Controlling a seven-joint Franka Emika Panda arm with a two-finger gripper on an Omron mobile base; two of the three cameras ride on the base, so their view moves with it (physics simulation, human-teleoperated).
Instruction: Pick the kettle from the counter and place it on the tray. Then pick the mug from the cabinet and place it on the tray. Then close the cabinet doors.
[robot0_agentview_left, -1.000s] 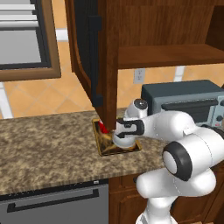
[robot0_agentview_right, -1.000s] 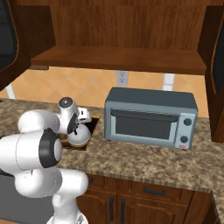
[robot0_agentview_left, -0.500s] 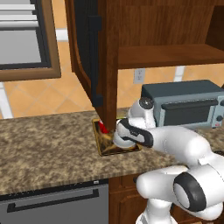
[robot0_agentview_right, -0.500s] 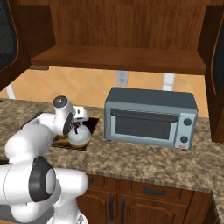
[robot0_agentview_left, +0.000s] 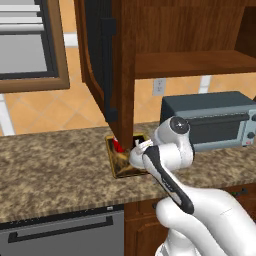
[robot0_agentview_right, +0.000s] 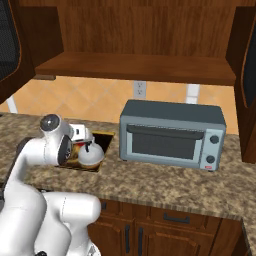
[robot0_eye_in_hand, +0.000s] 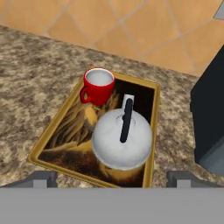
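- The hand view looks down on the small dark gold-rimmed tray (robot0_eye_in_hand: 148, 131), with the red cylindrical mug (robot0_eye_in_hand: 99, 86) and the squat silver-white domed kettle (robot0_eye_in_hand: 122, 139) both standing on it, the mug just beside the kettle.
- There the two-finger gripper (robot0_eye_in_hand: 112, 178) shows its tips spread wide, either side of the kettle, holding nothing.
- The left base view shows an open reddish-brown cabinet door (robot0_agentview_left: 102, 65) hiding most of the mug.
- The right base view shows the kettle on the speckled granite counter's (robot0_agentview_right: 165, 185) tray, near a grey toaster oven (robot0_agentview_right: 172, 135).
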